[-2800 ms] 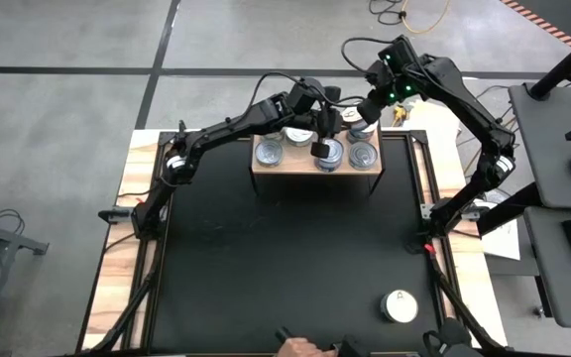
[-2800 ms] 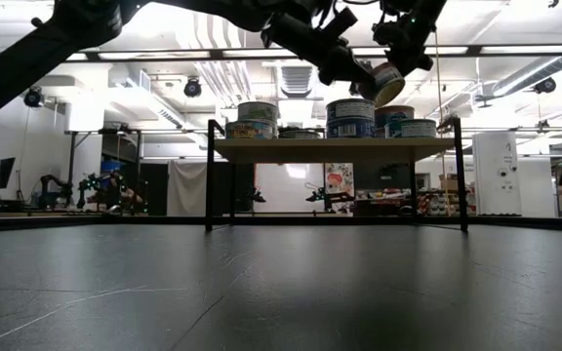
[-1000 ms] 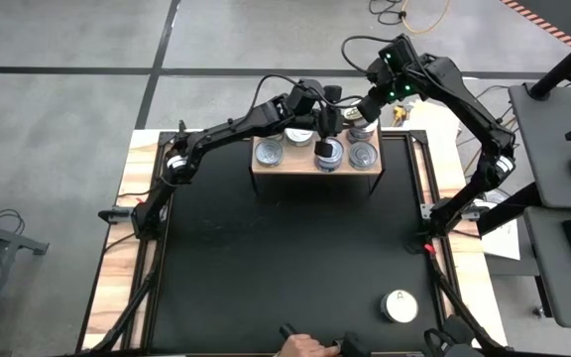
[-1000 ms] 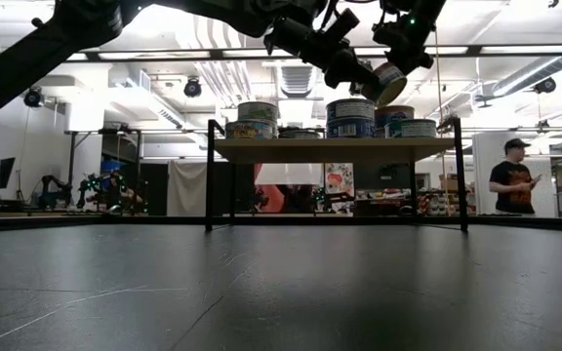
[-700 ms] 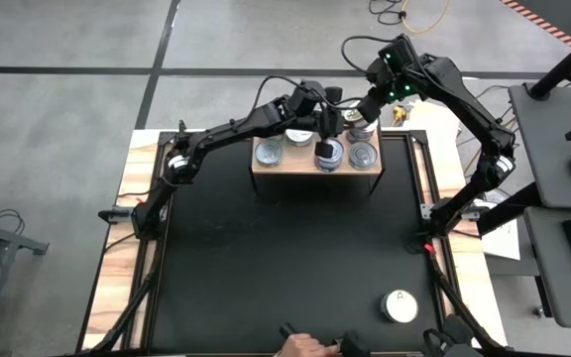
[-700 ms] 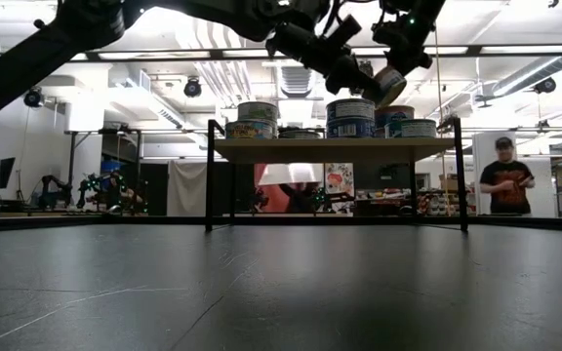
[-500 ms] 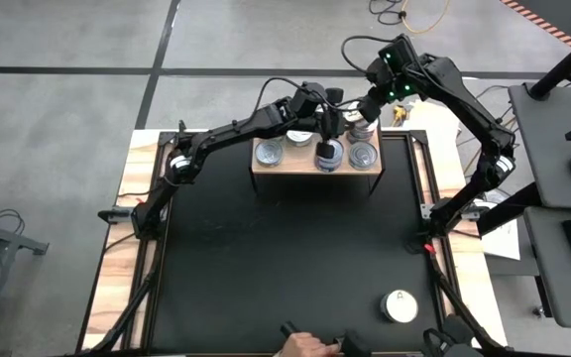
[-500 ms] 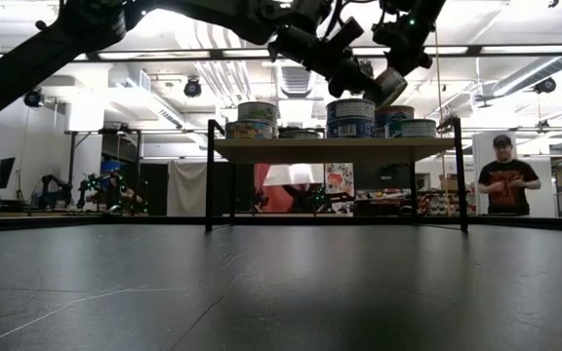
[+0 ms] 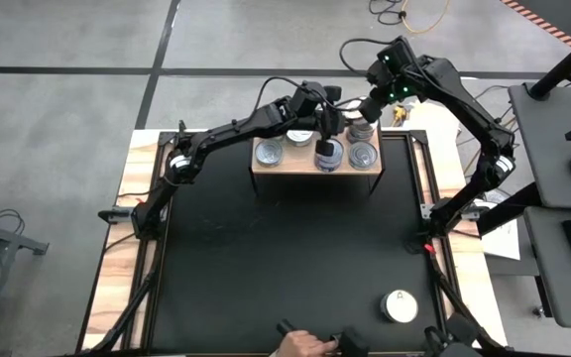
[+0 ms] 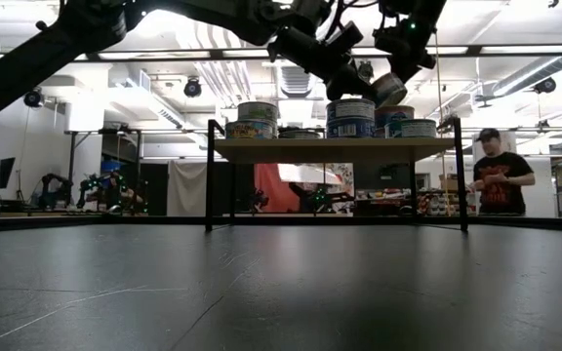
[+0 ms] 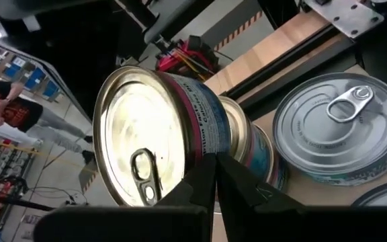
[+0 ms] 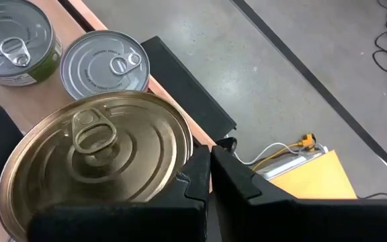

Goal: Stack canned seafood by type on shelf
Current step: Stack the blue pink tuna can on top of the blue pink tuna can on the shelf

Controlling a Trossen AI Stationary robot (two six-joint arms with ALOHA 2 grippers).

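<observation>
Canned seafood sits mostly on the shelf (image 9: 264,168) at the far end of the table (image 9: 285,248), with one white-topped tin (image 9: 399,305) left alone near the front edge. The left end effector (image 9: 322,126) is closed and empty, beside the can held tilted over the shelf's right end. The right end effector (image 9: 373,107) pinches the edge of a gold-topped can (image 12: 96,171) above the shelf's right end. These tins look rigid and fairly dense for their size, so they won't crush, but the smooth metal walls seem slippery. I'd judge an edge pinch lets a can swing; a hold across the side wall would likely sit steadier for stacking.
</observation>
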